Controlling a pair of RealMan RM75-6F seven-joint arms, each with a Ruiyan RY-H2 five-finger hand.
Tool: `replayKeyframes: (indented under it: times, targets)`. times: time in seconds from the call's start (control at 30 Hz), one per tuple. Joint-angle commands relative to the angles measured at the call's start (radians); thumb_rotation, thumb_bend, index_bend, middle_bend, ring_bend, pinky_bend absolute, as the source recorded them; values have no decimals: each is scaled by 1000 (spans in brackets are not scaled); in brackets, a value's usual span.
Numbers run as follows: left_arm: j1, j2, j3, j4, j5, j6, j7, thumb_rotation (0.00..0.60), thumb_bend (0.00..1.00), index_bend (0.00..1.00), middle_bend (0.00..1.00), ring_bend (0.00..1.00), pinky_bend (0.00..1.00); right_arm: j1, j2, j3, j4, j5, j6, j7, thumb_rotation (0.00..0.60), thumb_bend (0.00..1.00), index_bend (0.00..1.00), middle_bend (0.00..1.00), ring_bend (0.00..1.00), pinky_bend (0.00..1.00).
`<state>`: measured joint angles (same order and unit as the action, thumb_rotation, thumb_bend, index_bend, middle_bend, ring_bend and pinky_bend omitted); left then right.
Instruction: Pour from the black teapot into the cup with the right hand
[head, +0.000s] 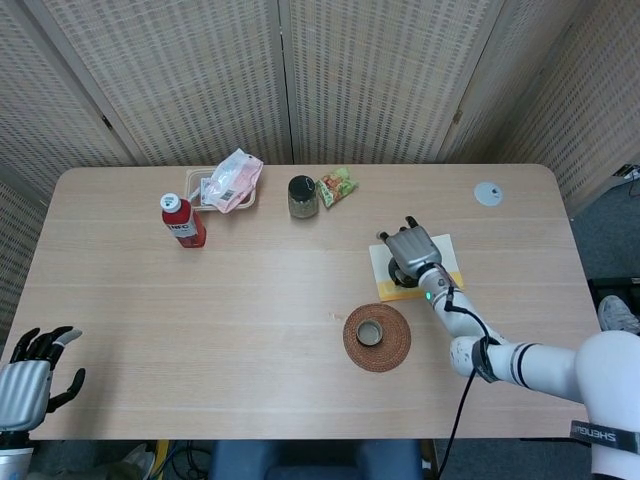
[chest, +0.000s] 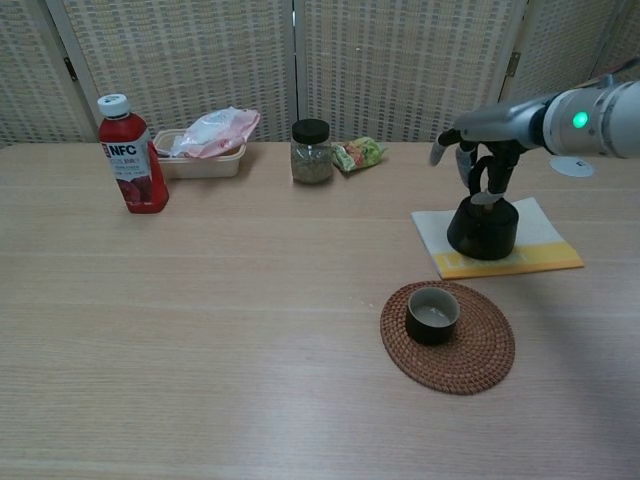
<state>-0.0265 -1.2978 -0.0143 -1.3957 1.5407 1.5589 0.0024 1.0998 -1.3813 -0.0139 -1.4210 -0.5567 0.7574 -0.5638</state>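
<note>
The black teapot (chest: 483, 228) stands on a white and yellow mat (chest: 540, 252) at the right of the table. My right hand (chest: 478, 160) hangs right over it, fingers curled down around its top; whether they grip the handle is hidden. From the head view, the right hand (head: 410, 250) covers most of the teapot, with the mat (head: 450, 272) showing beside it. The dark cup (chest: 432, 314) sits on a round woven coaster (chest: 482, 357), nearer me and left of the teapot; the head view shows the cup (head: 370, 333) too. My left hand (head: 30, 378) rests off the table's lower left corner, fingers apart and holding nothing.
Along the far side stand a red NFC bottle (chest: 130, 155), a tray with a pink bag (chest: 205, 140), a dark-lidded jar (chest: 311, 152) and a snack packet (chest: 358, 153). A small white disc (head: 488, 194) lies at the far right.
</note>
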Motion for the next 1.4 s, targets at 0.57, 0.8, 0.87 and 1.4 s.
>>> replayKeyframes:
  times: [0.57,0.8,0.87,1.4]
  targets:
    - [6,-2,5,6,9,11,-15,600,367,244,198,212,90,-85,113,-34,-131,-54,107,-41,600,263,176,340,232,83]
    - [13,-5,9,13,4,12,-24,600,367,244,198,212,90,-92,115,-35,-87,-5,99,-74,600,251,176,322,211,83]
    - [14,-7,10,17,4,11,-27,600,367,244,198,212,90,-98,112,-40,-73,9,85,-75,600,251,176,323,211,83]
    - [10,-10,9,18,7,4,-23,600,367,244,198,212,90,-144,65,-55,12,-25,14,-43,600,252,176,322,211,83]
